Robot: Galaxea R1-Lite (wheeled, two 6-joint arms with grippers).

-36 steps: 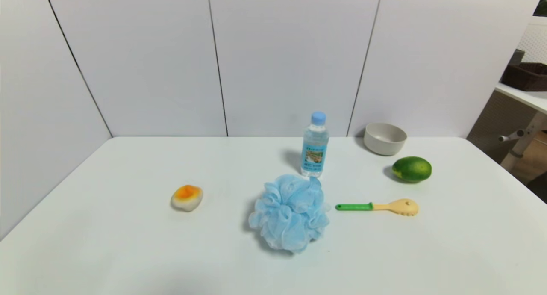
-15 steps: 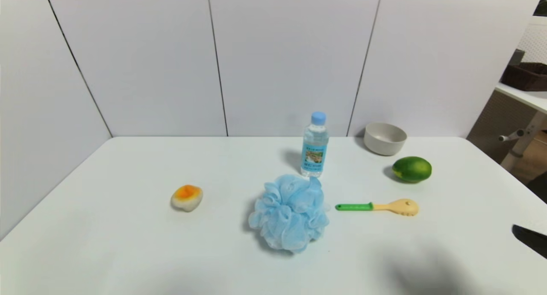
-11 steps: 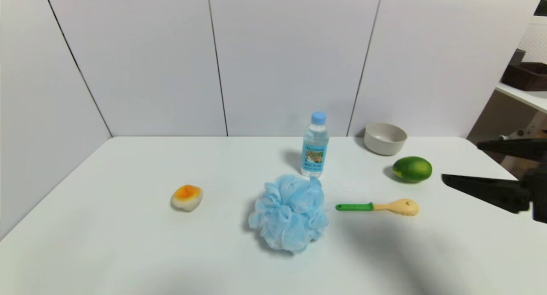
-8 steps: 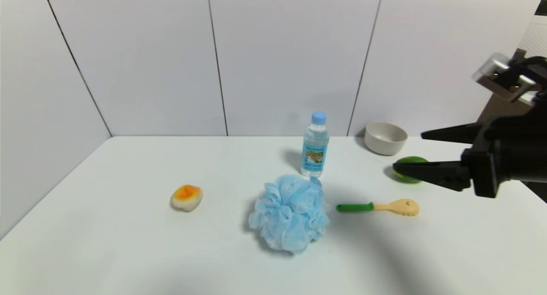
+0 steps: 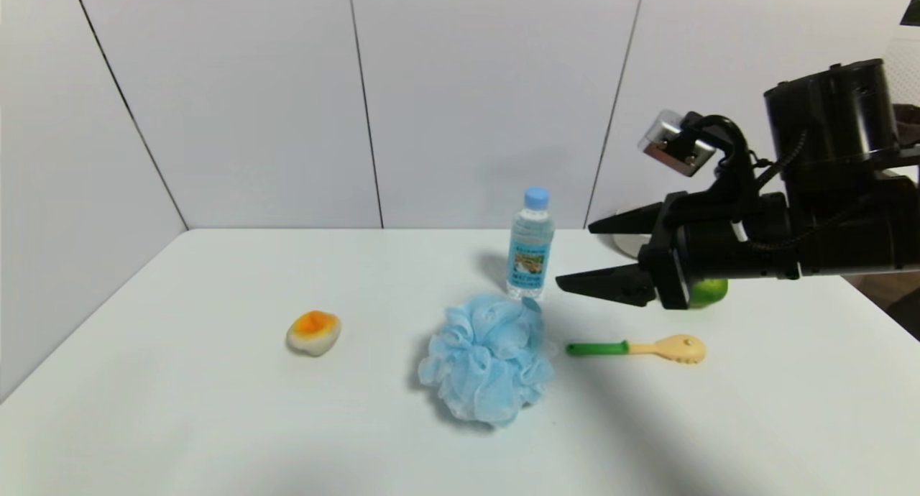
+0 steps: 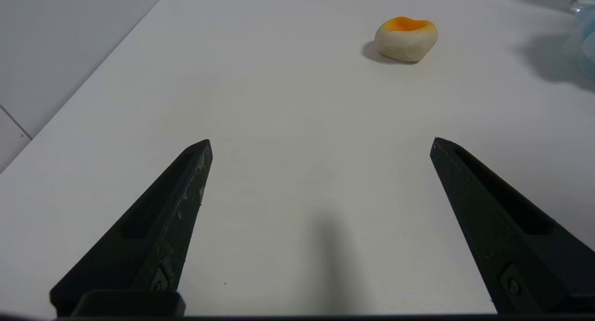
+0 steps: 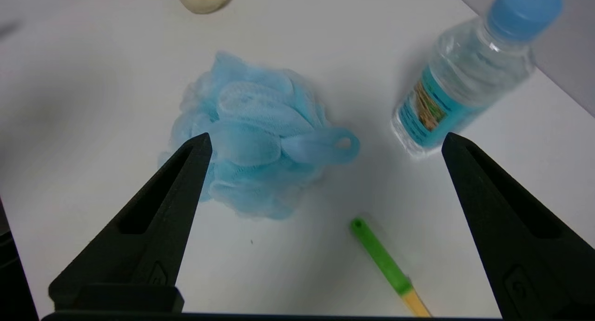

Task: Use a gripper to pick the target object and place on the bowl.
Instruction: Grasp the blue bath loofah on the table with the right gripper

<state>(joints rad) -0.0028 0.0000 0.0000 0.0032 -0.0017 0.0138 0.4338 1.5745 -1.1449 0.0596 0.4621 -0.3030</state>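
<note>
The right gripper (image 5: 583,256) hangs wide open above the table (image 5: 215,410) beside the blue pouf (image 5: 487,357), which sits by a water bottle (image 5: 530,244) whose teal label isn't readable.

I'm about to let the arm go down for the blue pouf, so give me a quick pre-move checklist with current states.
1. Right pincer open: ok.
2. Right pincer empty: ok.
3. Blue pouf free on the table, nothing on it: ok.
4. Right pincer over the pouf: not ok, it is off to the pouf's right, near the water bottle.
5. Bowl empty: cannot tell, the right arm hides most of it.
6. Left pincer clear of the pouf: ok, open over bare table.
</note>
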